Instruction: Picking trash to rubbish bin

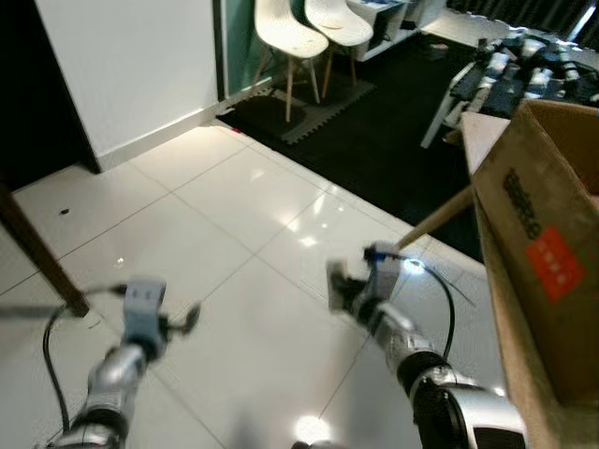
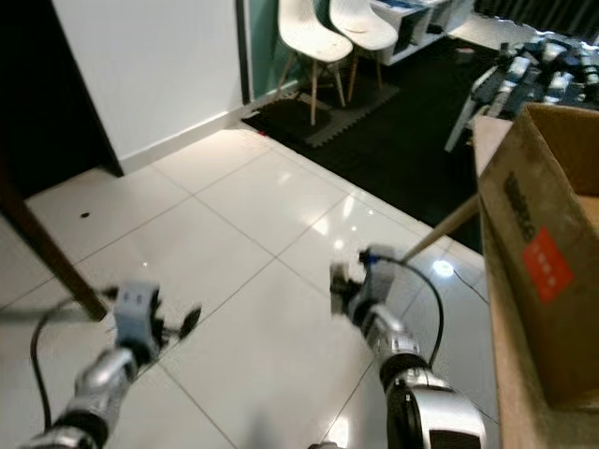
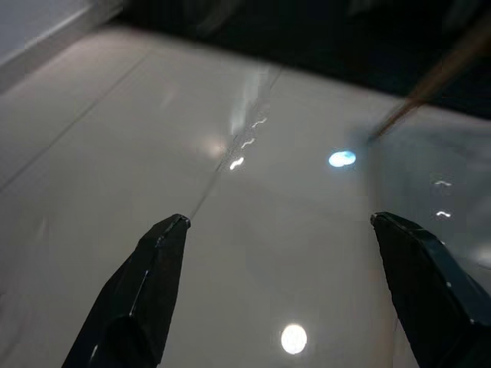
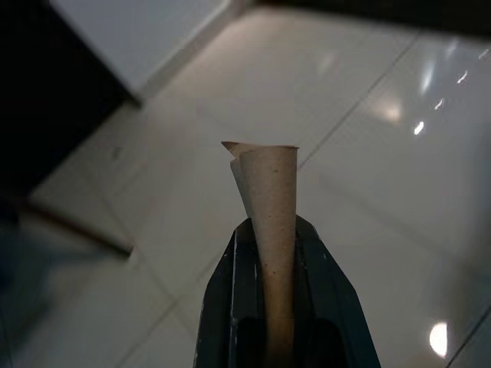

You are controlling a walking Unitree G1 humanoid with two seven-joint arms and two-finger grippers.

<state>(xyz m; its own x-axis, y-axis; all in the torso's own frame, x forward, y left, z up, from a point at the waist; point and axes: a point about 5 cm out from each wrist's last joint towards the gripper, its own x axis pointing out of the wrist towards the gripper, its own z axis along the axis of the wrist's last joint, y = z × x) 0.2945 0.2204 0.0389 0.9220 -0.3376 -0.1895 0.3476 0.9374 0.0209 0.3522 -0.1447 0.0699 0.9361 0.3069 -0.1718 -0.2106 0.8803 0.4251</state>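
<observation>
Cardboard tube [image 4: 270, 207] runs lengthwise along right gripper's [image 4: 275, 253] clamping fingers; left gripper [image 3: 280, 230] gapes wide.

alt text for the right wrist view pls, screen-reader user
The right gripper is shut on a brown cardboard tube, flattened between the two black fingers and sticking out past their tips. Below lies a glossy white tiled floor with light reflections.
</observation>
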